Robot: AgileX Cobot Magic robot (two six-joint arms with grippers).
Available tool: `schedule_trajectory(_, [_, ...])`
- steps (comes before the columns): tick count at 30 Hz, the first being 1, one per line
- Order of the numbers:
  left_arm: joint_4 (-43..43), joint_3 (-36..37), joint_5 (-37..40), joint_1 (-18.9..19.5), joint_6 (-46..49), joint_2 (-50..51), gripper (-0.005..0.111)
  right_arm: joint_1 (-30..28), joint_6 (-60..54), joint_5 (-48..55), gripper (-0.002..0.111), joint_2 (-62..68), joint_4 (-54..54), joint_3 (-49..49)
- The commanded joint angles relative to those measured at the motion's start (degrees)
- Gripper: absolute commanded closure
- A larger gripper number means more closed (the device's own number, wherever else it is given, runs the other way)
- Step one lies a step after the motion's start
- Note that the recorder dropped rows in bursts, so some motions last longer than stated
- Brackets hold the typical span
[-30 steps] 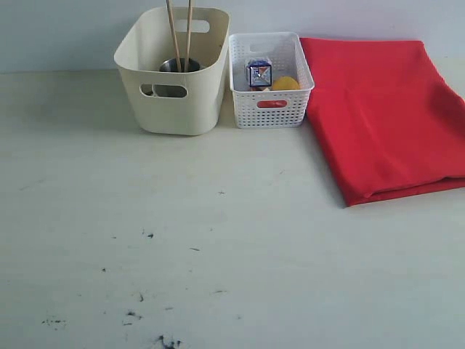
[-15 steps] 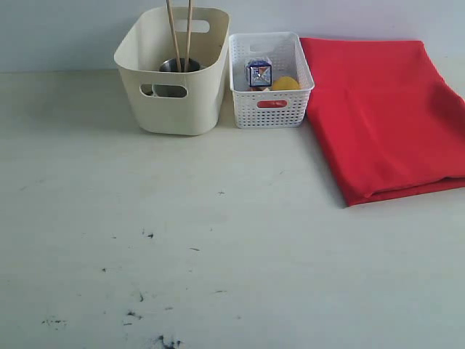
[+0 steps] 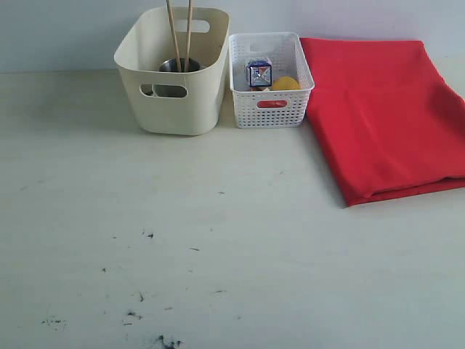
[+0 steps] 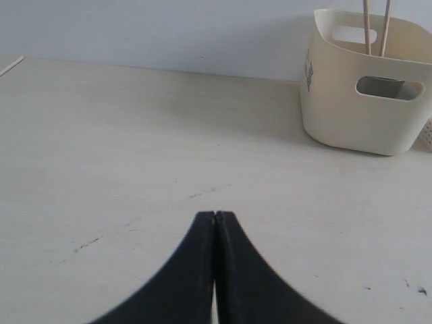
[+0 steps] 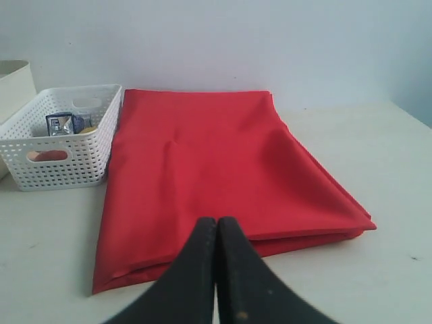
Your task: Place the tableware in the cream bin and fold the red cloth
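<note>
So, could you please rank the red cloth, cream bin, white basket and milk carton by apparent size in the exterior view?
Largest to smallest:
1. red cloth
2. cream bin
3. white basket
4. milk carton
They sit at similar depth, so the order seems reliable.

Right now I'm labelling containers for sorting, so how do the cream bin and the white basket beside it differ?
The cream bin has smooth solid walls; the white basket is perforated lattice. The cream bin is taller and bulkier than the white basket. The cream bin holds chopsticks and a steel cup; the white basket holds a small carton and something yellow. Both are open-topped with handle cut-outs, standing side by side.
</note>
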Motion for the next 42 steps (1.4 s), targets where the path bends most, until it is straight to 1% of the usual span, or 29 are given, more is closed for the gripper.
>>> schedule_trajectory(1, [-0.5,0.2,-0.2,0.2,0.0,-0.3,0.107,0.0,0.0,0.5,0.108,-0.5,-1.4,0.3])
schedule_trajectory(42, [-0.5,0.2,-0.2,0.2,0.0,-0.3,0.107,0.0,0.0,0.5,0.108,-1.9,-0.7,0.3])
